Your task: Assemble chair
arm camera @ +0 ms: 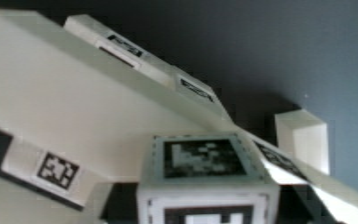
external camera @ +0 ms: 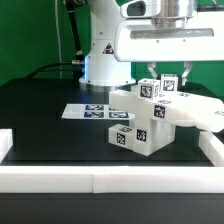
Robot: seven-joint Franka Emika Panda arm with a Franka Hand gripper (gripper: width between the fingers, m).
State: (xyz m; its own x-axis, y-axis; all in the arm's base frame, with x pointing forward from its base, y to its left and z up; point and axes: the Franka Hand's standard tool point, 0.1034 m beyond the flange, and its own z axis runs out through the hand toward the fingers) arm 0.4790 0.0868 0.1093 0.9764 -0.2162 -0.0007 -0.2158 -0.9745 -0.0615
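Note:
The white chair parts (external camera: 140,120) stand joined in a blocky cluster at the table's middle, with tag markers on their faces. My gripper (external camera: 167,80) hangs over the cluster's top right. It is shut on a small white tagged chair block (external camera: 168,87), which is held against the upper parts. In the wrist view that block (arm camera: 202,165) sits between my dark fingers (arm camera: 133,200), and my gripper (arm camera: 202,214) closes on both its sides. A broad white chair panel (arm camera: 87,95) with tags along its edge runs slanted beside the block.
The marker board (external camera: 85,110) lies flat to the exterior view's left of the chair. Low white border rails run along the front (external camera: 100,182), left (external camera: 5,145) and right (external camera: 212,150). The arm's base (external camera: 100,65) stands at the back.

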